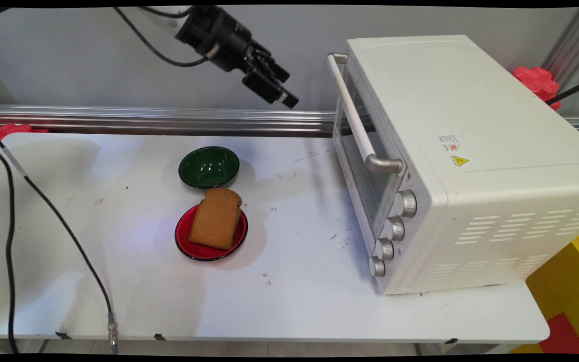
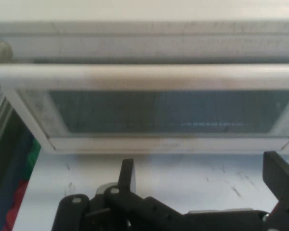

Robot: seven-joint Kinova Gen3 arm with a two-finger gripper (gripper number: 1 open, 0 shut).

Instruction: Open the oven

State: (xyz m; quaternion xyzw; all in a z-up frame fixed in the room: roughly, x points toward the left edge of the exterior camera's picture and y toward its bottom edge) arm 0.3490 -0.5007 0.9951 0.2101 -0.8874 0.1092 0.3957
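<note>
My gripper [image 1: 284, 89] hangs high above the table's back, open and holding nothing, pointing at the white toaster oven [image 1: 470, 151] on the right. It is closest to the oven's door handle [image 1: 355, 113] but stays apart from it. In the hand view the handle [image 2: 149, 77] runs across the picture above the shut glass door [image 2: 164, 113], and my gripper [image 2: 202, 171] shows its two fingers spread wide. A brown slice of bread [image 1: 216, 218] lies on a red plate [image 1: 184, 242] mid-table. An empty green bowl [image 1: 209, 167] sits just behind it.
Several silver knobs [image 1: 394, 229] line the oven's front corner. A black cable [image 1: 68, 236] trails over the table's left side to its front edge. An aluminium rail [image 1: 159, 119] runs along the back. Yellow and red blocks [image 1: 571, 301] stand beyond the right edge.
</note>
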